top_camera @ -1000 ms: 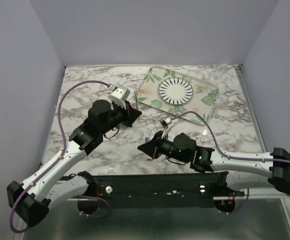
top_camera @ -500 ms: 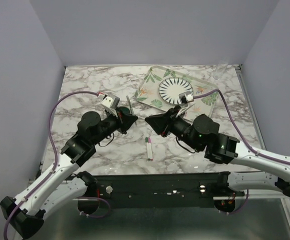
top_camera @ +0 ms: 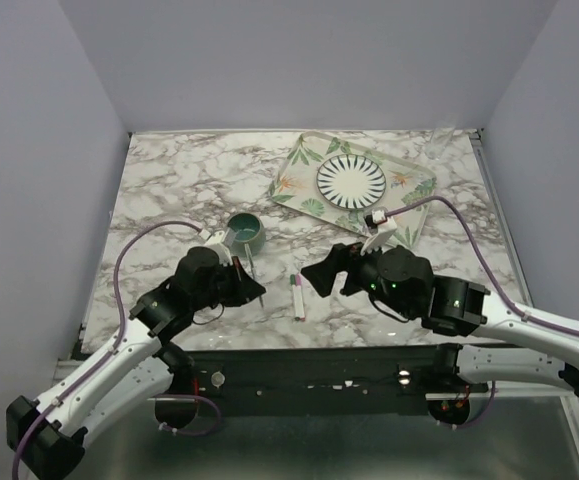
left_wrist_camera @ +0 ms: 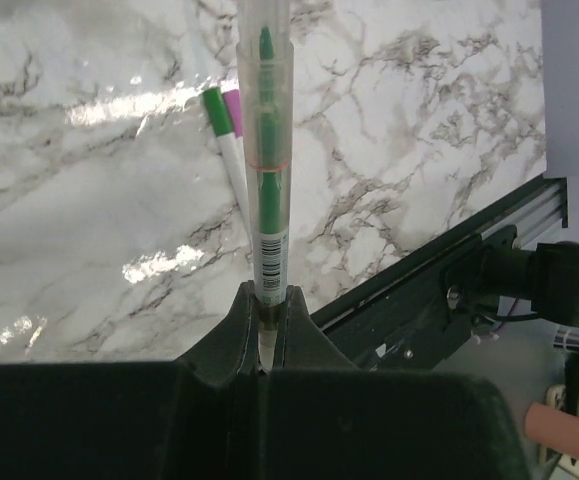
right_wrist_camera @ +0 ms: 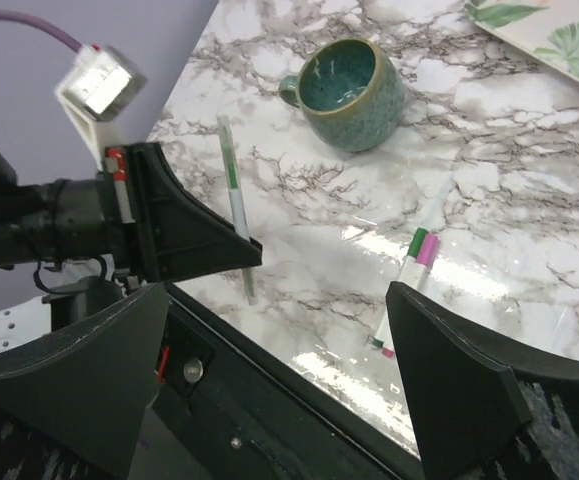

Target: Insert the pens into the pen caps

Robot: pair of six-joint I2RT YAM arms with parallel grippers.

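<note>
left end effector [left_wrist_camera: 265, 312]: clamped partway up the barrel of a clear pen [left_wrist_camera: 266, 150] with a green core. Most of the barrel sticks out free toward 12 o'clock in the wrist view.
right end effector [right_wrist_camera: 279, 292]: fingers wide apart, nothing between them. It hangs over the table [top_camera: 169, 190] at 3 o'clock of the white pens.
white pens [right_wrist_camera: 397, 300]: two, lying side by side and touching, between the two end effectors. The left end effector is at their 9 o'clock.
caps: green cap [right_wrist_camera: 417, 240] and pink-purple cap [right_wrist_camera: 430, 248] at the pair's 12 o'clock ends. They look seated on the pens, but I cannot tell whether they are pushed home.
mug [right_wrist_camera: 354, 85]: teal-green, upright, at 12 o'clock of the left end effector and near the clear pen's free tip.
risk, grip: the hold is partway up the barrel with a long free end. Any end-on push would likely pivot the pen in the fingers or slide it back.
risk, pair: the pens touch. Closing on one would probably nudge or roll the other, or pinch both.
risk, mug: a forward reach by the left arm could knock the tip against the rim and skew the pen.
risk, arms: both end effectors flank one small spot. If both go in together, a finger clash is likely.
</note>
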